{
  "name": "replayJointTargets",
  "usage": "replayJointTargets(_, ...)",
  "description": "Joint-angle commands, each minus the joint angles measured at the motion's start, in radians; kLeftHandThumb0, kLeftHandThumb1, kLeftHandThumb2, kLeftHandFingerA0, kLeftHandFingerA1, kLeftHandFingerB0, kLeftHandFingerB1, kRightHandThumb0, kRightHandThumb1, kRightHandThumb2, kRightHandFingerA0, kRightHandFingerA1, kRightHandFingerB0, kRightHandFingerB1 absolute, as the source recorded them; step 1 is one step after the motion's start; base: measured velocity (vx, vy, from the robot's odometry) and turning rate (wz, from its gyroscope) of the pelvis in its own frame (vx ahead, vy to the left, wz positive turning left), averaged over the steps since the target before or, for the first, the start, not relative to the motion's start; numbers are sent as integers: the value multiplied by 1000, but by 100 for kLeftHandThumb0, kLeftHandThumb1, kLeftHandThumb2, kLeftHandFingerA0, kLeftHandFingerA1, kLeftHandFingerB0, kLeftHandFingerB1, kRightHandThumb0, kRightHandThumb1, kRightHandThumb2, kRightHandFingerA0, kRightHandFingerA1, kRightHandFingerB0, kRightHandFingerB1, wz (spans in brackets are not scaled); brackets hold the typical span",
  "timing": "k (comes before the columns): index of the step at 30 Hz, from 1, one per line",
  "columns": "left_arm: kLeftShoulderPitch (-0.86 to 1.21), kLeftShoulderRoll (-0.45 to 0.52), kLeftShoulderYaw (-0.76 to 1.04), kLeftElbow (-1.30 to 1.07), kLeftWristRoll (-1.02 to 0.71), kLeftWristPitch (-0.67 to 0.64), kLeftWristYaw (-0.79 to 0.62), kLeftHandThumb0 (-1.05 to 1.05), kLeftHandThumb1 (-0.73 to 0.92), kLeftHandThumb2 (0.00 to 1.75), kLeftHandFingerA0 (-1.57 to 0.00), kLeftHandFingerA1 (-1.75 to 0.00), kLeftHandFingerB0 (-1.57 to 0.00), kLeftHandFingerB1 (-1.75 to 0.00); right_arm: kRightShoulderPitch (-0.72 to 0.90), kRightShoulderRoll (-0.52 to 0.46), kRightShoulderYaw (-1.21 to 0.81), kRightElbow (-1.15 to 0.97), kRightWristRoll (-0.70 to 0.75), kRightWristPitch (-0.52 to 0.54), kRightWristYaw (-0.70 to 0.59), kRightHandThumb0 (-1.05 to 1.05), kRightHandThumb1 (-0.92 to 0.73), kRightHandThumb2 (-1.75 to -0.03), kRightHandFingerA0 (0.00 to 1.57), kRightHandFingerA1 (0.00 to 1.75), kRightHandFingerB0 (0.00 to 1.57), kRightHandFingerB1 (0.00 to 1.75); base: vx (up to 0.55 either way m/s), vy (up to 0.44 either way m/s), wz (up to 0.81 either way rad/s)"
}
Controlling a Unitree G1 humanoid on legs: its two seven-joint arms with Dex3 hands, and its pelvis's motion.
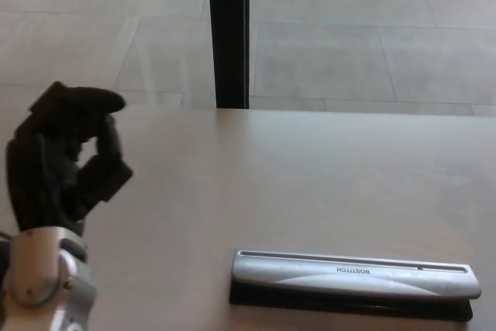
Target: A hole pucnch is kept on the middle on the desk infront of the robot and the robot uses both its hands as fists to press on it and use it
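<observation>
A long silver hole punch (353, 277) with a black base lies flat on the beige desk (310, 176), near the front edge and right of centre. My left hand (66, 156) is raised at the left side of the desk, well to the left of the punch and above it. Its fingers are curled into a fist with nothing in them. My silver left wrist (43, 281) shows below the hand. My right hand does not show.
A black vertical post (229, 32) stands behind the desk's far edge. Beyond it lies a pale tiled floor (372, 44). The desk's left edge runs under my left hand.
</observation>
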Motion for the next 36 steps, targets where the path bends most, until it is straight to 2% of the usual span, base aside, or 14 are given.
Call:
replayJointTargets(1,55,-90,-276,-100,-8,191,-18,-24,74,96,-89,-175,-61,-143,150,76,308,-205,-42,79,79,-27,-74,-98,101,175,56,144,0,0,0)
replayJointTargets(3,74,-103,-307,-80,3,193,-10,-26,76,98,-90,-175,-54,-155,174,74,331,-205,-56,79,73,-28,-70,-109,123,175,70,134,0,0,0)
replayJointTargets(4,78,-107,-315,-79,3,200,-6,-26,76,98,-90,-175,-54,-155,182,71,340,-207,-60,79,70,-28,-70,-109,123,175,70,134,0,0,0)
replayJointTargets(5,85,-115,-323,-65,-7,192,-11,-28,75,98,-90,-175,-54,-161,196,69,352,-212,-65,91,60,-32,-73,-104,104,175,55,162,0,0,0)
replayJointTargets(6,91,-126,-329,-60,-14,191,-8,-29,77,97,-90,-175,-53,-161,204,68,358,-210,-67,90,55,-32,-72,-105,105,175,56,165,0,0,0)
replayJointTargets(7,100,-142,-358,-34,-4,176,1,-30,77,99,-92,-175,-53,-165,221,56,377,-203,-80,101,56,-35,-68,-113,124,175,76,141,0,0,0)
replayJointTargets(9,100,-140,-374,-25,-4,171,11,-30,77,99,-92,-175,-53,-165,228,47,390,-203,-82,108,52,-35,-68,-113,124,175,76,141,0,0,0)
replayJointTargets(10,98,-143,-389,-17,0,166,17,-30,77,99,-91,-175,-53,-166,230,43,397,-192,-84,102,58,-37,-70,-107,109,175,60,172,0,0,0)
replayJointTargets(17,115,-229,-451,64,-19,141,84,-34,75,100,-93,-175,-57,-167,216,17,439,-149,-130,84,81,-35,-63,-118,110,175,65,175,0,0,0)
replayJointTargets(20,128,-240,-467,86,-17,122,104,-34,76,99,-93,-175,-54,-169,207,13,434,-138,-127,80,88,-35,-64,-117,110,175,64,174,0,0,0)
replayJointTargets(21,133,-247,-469,101,-17,114,113,-35,76,98,-92,-175,-54,-170,201,9,429,-131,-125,83,90,-32,-64,-121,127,175,82,144,0,0,0)
replayJointTargets(23,138,-254,-470,124,-19,95,118,-34,76,98,-93,-175,-54,-171,195,5,423,-119,-123,77,96,-31,-65,-120,126,175,81,144,0,0,0)
replayJointTargets(24,140,-258,-470,136,-18,84,123,-34,77,97,-93,-175,-52,-171,192,2,420,-112,-126,72,97,-34,-66,-114,111,175,63,173,0,0,0)
replayJointTargets(36,227,-422,-510,403,9,-177,282,-43,89,77,-95,-175,-47,-173,201,63,419,70,-211,-86,14,-34,-66,-115,105,175,68,175,0,0,0)
